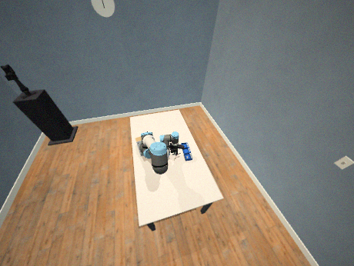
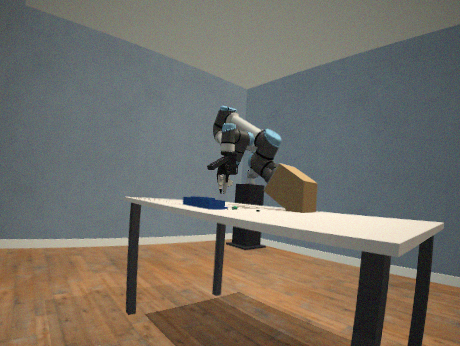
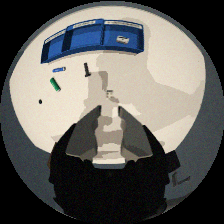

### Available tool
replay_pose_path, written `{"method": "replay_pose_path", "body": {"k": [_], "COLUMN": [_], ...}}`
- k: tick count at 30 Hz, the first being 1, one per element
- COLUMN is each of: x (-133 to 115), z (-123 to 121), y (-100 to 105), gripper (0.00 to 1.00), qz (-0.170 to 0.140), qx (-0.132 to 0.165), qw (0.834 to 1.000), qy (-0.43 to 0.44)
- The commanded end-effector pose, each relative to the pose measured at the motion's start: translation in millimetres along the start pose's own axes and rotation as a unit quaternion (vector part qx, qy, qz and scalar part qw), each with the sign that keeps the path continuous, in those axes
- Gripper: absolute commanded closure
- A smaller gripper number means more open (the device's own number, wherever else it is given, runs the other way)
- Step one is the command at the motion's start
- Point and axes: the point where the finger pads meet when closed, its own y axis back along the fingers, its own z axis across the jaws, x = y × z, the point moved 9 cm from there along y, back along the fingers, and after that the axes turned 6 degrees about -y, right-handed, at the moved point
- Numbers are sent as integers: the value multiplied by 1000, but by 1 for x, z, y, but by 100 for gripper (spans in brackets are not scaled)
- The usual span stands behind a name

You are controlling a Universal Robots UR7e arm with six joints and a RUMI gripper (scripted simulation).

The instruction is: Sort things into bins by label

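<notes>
My black two-jaw gripper [image 1: 175, 154] [image 2: 222, 191] [image 3: 109, 106] hovers near blue three-compartment bin row [image 1: 186, 151] [image 2: 204, 202] [image 3: 123, 49], fingers narrowly apart, nothing between. Small pale blocky piece [image 3: 109, 93], likely target, lies on table on my side of bins. Off-centre descent could nudge it away; narrow gap could land fingertip on top. Long axis: cannot tell.

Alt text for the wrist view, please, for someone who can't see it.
The gripper, jaws apart, points toward a small light piece on a pale table. Beyond stand three blue bins, the right one holding a light object; green, blue and black items lie left.
</notes>
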Motion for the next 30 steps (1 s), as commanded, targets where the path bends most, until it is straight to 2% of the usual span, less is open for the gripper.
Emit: {"method": "replay_pose_path", "body": {"k": [1, 4, 10, 21, 30], "x": [-2, -2, 0, 2, 0], "z": [-1, -1, -1, -1, 0], "y": [-27, -30, -54, -54, -66], "gripper": [82, 82, 82, 82, 82], "qz": [2, 2, 2, 2, 3], "qx": [1, 1, 1, 1, 1], "qw": [1000, 1000, 1000, 1000, 1000], "qy": [2, 2, 2, 2, 2]}}
